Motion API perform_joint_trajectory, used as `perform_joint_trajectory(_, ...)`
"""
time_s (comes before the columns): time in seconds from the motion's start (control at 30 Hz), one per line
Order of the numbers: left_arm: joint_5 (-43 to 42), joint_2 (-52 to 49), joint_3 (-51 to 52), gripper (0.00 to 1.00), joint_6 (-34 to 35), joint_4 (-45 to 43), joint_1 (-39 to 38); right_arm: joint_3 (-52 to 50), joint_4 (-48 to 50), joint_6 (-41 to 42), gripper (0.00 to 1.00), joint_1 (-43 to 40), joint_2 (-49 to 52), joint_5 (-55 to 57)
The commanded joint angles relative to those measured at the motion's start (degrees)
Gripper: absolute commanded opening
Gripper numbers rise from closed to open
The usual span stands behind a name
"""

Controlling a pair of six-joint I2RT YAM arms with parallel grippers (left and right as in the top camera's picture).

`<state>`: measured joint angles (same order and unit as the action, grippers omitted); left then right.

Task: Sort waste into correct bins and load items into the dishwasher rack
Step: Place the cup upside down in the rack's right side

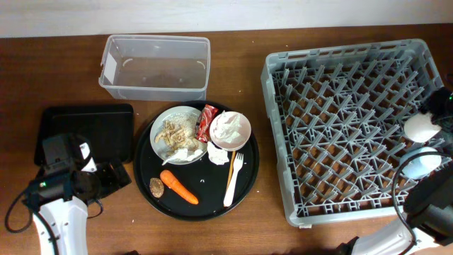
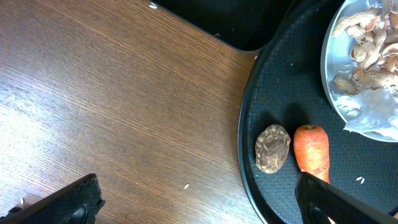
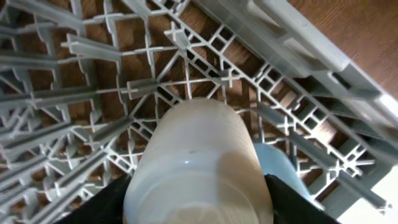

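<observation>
My right gripper (image 3: 196, 202) is opening around the white cup (image 3: 199, 155) over the right side of the dishwasher rack (image 1: 333, 92). The light blue cup (image 1: 426, 166) lies in the rack just beside it. My left gripper (image 2: 199, 205) is open and empty above the table, at the left rim of the round tray, close to the brown lump (image 2: 273, 148) and the carrot (image 2: 311, 150). The grey-white bowl (image 1: 170, 150) holds food scraps (image 1: 172, 129) and a tissue. The pink bowl (image 1: 243, 134) holds a tissue (image 1: 228, 129). A red wrapper (image 1: 207, 120) lies between the bowls, and the fork (image 1: 233, 178) lies below the pink bowl.
The bowls, waste and fork sit on a round black tray (image 1: 212, 205). The clear tub (image 1: 156, 67) stands behind it. The shallow black tray (image 1: 92, 127) lies to its left, just above my left arm.
</observation>
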<state>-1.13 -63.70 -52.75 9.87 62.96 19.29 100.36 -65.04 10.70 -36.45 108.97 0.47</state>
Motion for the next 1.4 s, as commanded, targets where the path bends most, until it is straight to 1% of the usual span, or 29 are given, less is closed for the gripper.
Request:
perform_joint_trajectory(0.0, -0.7, -0.1, -0.9, 0.99, -0.1, -0.1, 0.4, 0.2, -0.4, 0.1, 0.65, -0.3, 2.4, 0.9)
perform_joint_trajectory(0.2, -0.6, -0.1, -0.9, 0.99, -0.1, -0.1, 0.4, 0.2, 2.1, 0.1, 0.65, -0.3, 2.4, -0.2)
perform_joint_trajectory(0.33, -0.6, -0.1, -0.9, 0.99, -0.1, -0.1, 0.4, 0.2, 2.0, 0.1, 0.70, -0.3, 2.4, -1.9)
perform_joint_trajectory(0.37, -0.6, -0.1, -0.9, 0.99, -0.1, -0.1, 0.4, 0.2, 1.9, 0.1, 0.69, -0.3, 2.4, -2.0)
perform_joint_trajectory(0.4, -0.6, -0.1, -0.9, 0.99, -0.1, -0.1, 0.4, 0.2, 1.8, 0.1, 0.62, -0.3, 2.4, -2.3)
perform_joint_trajectory(0.43, -0.6, -0.1, -0.9, 0.99, -0.1, -0.1, 0.4, 0.2, 2.0, 0.1, 0.60, -0.3, 2.4, -3.1)
perform_joint_trajectory(0.7, -0.6, -0.1, -0.9, 0.99, -0.1, -0.3, 0.4, 4.8, 2.0, 0.0, 0.61, -0.3, 0.9, -5.0)
perform_joint_trajectory(0.87, -0.6, -0.1, -0.9, 0.99, -0.1, -0.4, 0.4, 4.8, 2.3, -1.4, 0.61, -0.3, 1.0, -4.3)
perform_joint_trajectory(0.93, -0.6, -0.1, -0.9, 0.99, -0.1, -0.4, 0.4, 2.8, 2.5, -2.4, 0.62, -0.3, 1.0, -3.6)
perform_joint_trajectory(1.07, -0.6, -0.1, -0.9, 1.00, -0.1, -0.4, 0.4, -1.2, 4.5, -2.3, 0.74, -0.3, 1.0, -3.5)
perform_joint_trajectory(1.17, -0.6, -0.1, -0.9, 0.99, -0.1, -0.4, 0.4, -1.2, 4.4, -2.3, 0.75, -0.3, 1.0, -4.9)
perform_joint_trajectory(1.27, -0.6, -0.1, -0.9, 0.99, -0.1, -0.4, 0.4, -1.1, 1.7, -2.4, 0.76, -0.3, 0.8, -6.5)
perform_joint_trajectory(1.37, -0.7, -0.1, -0.9, 0.99, -0.1, -0.3, 0.4, -1.1, -1.7, -3.8, 0.76, 0.2, -3.3, -10.4)
